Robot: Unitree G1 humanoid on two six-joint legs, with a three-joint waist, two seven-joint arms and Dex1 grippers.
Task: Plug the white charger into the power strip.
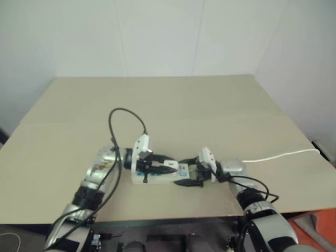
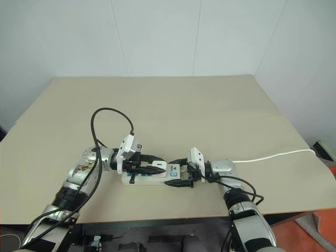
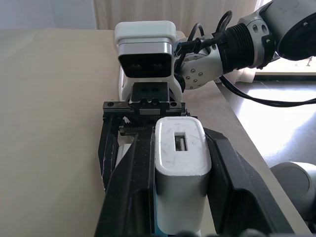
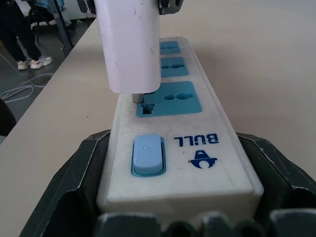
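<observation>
My left jaws (image 3: 177, 197) clench the small white boxy charger (image 3: 180, 163), prongs just above the end socket of the long white power strip (image 4: 177, 148), which my right jaws (image 4: 173, 217) brace on the tabletop (image 1: 210, 105).

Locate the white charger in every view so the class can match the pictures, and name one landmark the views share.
Left eye view: white charger, low centre, above the power strip.
Right eye view: low centre, over the strip.
Left wrist view: bottom centre, clamped between the left hand's black fingers.
Right wrist view: top, left of centre, prongs at the nearest blue socket.
Shared landmark: the power strip.
</observation>
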